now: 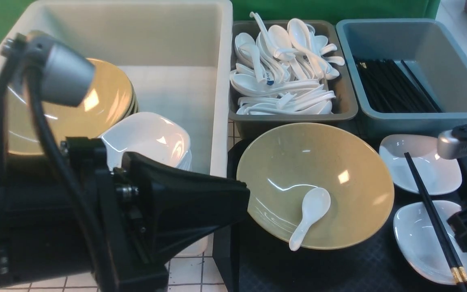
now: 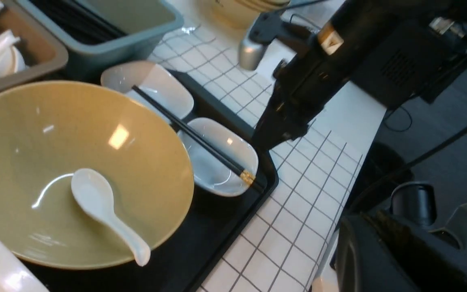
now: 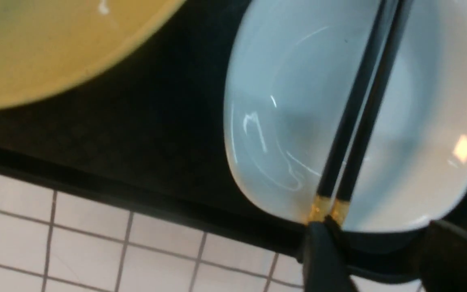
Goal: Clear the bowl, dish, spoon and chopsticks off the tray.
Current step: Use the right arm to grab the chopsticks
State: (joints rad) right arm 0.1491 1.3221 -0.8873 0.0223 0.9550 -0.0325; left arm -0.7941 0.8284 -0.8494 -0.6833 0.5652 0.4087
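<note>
Hovering at the near right corner of the tray, the right gripper has its jaws spread apart and clamps nothing. The gold-banded end of the chopsticks sits below one finger, while the other finger stands clear to the side.

The chopsticks lie side by side across two white dishes on the right of the tray. They run from the far dish over the near dish (the banded tips overhang its front rim).

Left of the dishes, the bowl rests on the tray. The spoon lies inside it, scoop facing up and handle reaching toward the near rim.

The left gripper fills the foreground, closed, with nothing seen in it. In the front view its tip is just beside the bowl's left rim.

Beyond the tray, the tub on the left holds stacked olive bowls and white dishes. The grey bin behind the bowl is heaped with white spoons. The blue bin to its right holds black chopsticks.
</note>
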